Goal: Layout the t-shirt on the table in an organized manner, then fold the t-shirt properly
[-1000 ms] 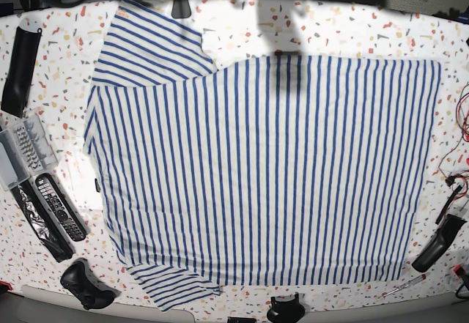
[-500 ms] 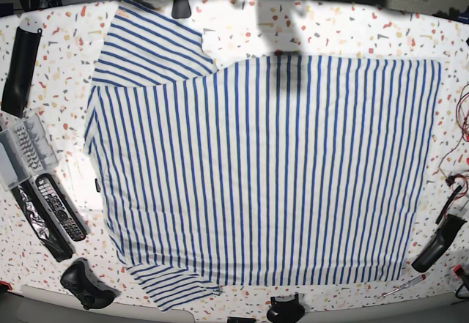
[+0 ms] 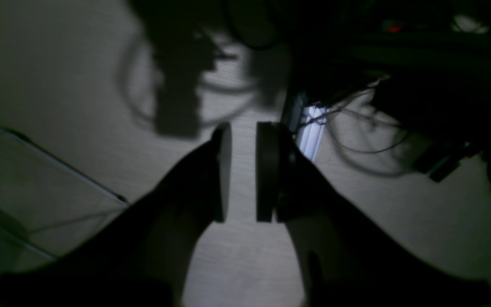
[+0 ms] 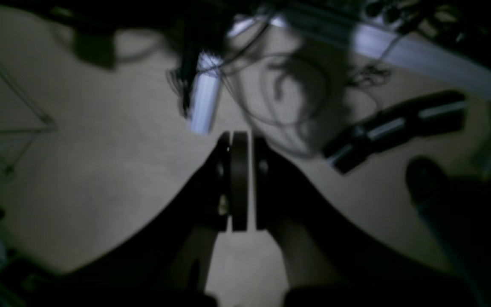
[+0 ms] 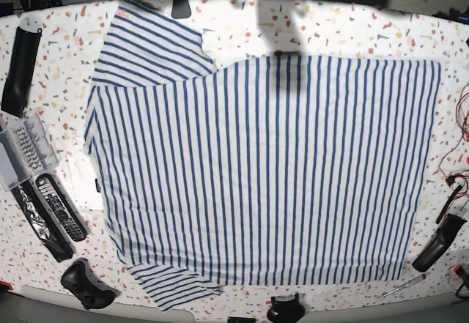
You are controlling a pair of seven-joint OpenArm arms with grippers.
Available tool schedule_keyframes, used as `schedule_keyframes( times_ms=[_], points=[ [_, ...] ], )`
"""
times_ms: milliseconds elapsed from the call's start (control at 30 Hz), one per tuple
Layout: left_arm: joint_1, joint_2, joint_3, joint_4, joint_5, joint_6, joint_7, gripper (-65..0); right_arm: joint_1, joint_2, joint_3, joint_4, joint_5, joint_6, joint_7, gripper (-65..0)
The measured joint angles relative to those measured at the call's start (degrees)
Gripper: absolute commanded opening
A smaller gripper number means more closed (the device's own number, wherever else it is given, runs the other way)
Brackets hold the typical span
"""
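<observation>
Hovering off the t-shirt (image 5: 264, 169): left fingers (image 3: 224, 170) slightly parted, right fingers (image 4: 239, 187) pressed together, both empty.

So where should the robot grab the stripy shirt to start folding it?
Probably the sleeve at the far side of the t-shirt, pinching its loose edge from above. The shirt lies flat on the table, so only edges and corners give anything to pinch.

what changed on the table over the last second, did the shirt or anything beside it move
Nothing visibly changed. The t-shirt lies spread flat on the table in the same outline, and the remote and other clutter along the edges sit where they were.
</observation>
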Motion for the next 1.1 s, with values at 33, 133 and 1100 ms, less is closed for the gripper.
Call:
schedule_keyframes(
  times_ms=[33, 133, 1100],
  points=[
    [1.6, -1.03, 0.02, 2.6, -0.22, -0.17, 0.42, -55.9, -1.86, 1.55, 0.02, 3.39, 0.02, -0.15, 0.28, -63.3],
    [5.99, -3.78, 0.26, 10.51, -0.15, -0.52, 0.76, -55.9, -7.28, 6.62, 0.28, 12.9, -0.17, -0.42, 0.42, -63.3],
    [13.2, -26.23, 0.28, 51.41, 39.63, -1.66, 2.32, -38.1, -18.97, 12.22, 25.18, 55.01, -15.19, 0.11, -7.93, -63.3]
  ],
)
